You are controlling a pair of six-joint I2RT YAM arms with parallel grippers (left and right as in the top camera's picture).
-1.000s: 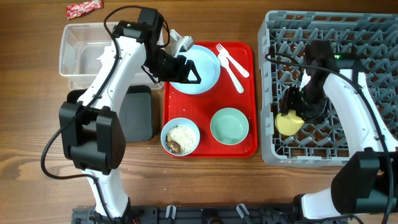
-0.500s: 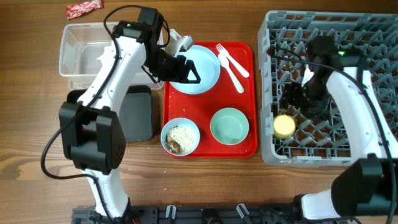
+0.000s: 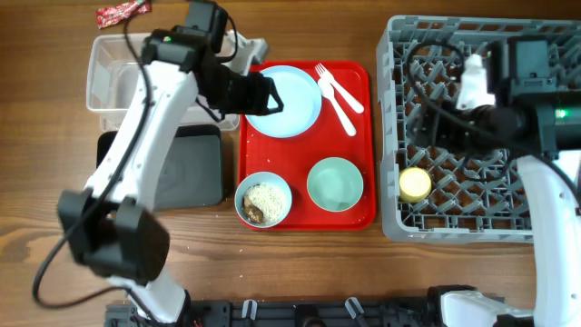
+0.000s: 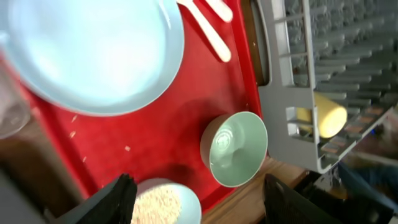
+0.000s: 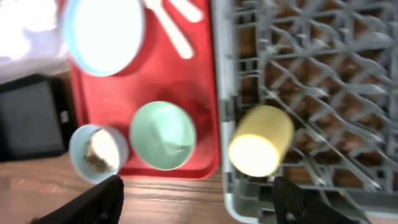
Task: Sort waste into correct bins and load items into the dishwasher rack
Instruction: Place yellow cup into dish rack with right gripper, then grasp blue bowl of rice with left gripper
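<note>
- The left jaws hang spread wide and empty at the left edge of the plate (image 3: pixel 292 102), above the red tray (image 3: pixel 295 150); the wrist view shows nothing between them.
- The right jaws are likewise spread and hold nothing; they hover over the rack (image 3: pixel 454 229), apart from the cup (image 3: pixel 416 184), which stands against the rack's left wall, near the front corner.
- On the red tray sit the plate, a fork, a spoon (image 3: pixel 338 93), a green bowl (image 3: pixel 334 183) and a blue bowl (image 3: pixel 264 202) with rice and brown scraps in it; the wrapper (image 3: pixel 123 11) lies on the counter (image 3: pixel 290 272) behind the clear tub (image 3: pixel 100 86); the black bin (image 3: pixel 186 168) stands just in front of that tub.
- Risk, cup: standing in the rack, it may tip or get knocked when more dishes go in.
- Risk, plate: it lies flat, so the jaws get little purchase on its rim; a shallow pinch could let it slip, or shove it into the fork and spoon just beside it.
- Risk, blue bowl: tipped carelessly, or lifted by one thin wall, it may scatter rice across the tray and counter instead of into a bin.
- Risk, arms: both may head for the same tray; if they reach together they could collide.
</note>
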